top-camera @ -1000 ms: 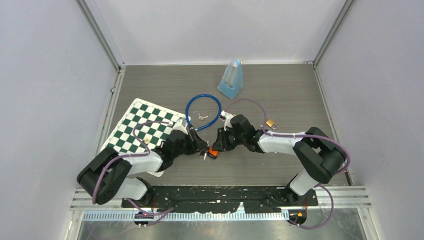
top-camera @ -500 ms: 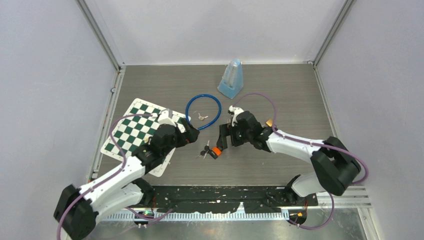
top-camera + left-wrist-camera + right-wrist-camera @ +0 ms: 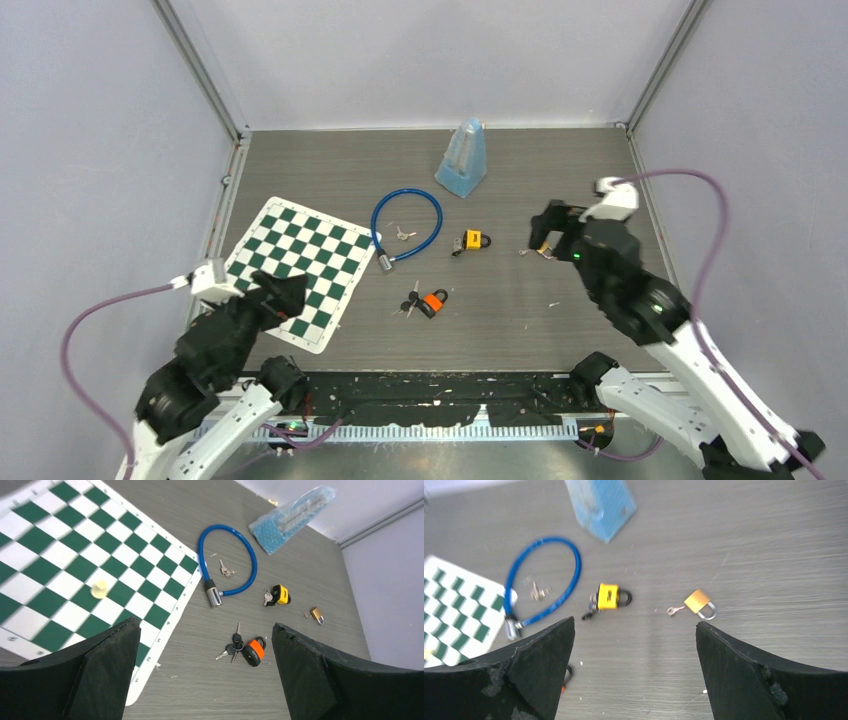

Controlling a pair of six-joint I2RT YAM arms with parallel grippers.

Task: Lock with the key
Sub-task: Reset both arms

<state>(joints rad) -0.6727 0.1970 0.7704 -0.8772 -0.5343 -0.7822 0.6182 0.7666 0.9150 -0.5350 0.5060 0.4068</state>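
Observation:
An orange padlock with a bunch of black-headed keys at its body lies on the table between both arms. The left wrist view shows the padlock and keys well below my left gripper, whose jaws are wide open and empty. My left gripper hangs over the chessboard's near corner. My right gripper is raised at the right, open and empty. Its left finger hides most of the orange padlock.
A yellow padlock and a small brass padlock with a loose key lie further back. A blue cable lock encircles small keys. A green chessboard carries a pale pawn. A blue wrapped metronome shape stands behind.
Both grippers opened, let go of the orange padlock and keys, and moved up and apart. The padlock stays on the table.

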